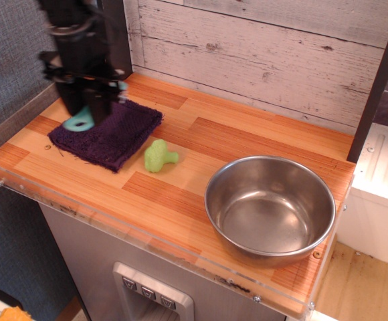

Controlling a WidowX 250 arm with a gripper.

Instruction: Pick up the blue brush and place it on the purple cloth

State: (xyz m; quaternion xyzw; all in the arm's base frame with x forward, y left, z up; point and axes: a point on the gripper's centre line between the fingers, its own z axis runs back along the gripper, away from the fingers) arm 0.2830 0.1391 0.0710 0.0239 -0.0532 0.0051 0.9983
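My gripper (85, 100) hangs over the left part of the purple cloth (114, 134), blurred by motion. It is shut on the blue brush (80, 122), whose turquoise handle with the hole at its end hangs below the fingers, just above the cloth's left side. The brush's head sticks out behind the fingers, to the right. The purple cloth lies folded at the back left of the wooden counter.
A green broccoli-shaped toy (158, 156) lies right of the cloth. A steel bowl (269, 208) stands at the front right. A dark post (120, 33) and a whitewashed plank wall (261, 47) stand behind. A clear lip (80, 214) runs along the counter's front edge.
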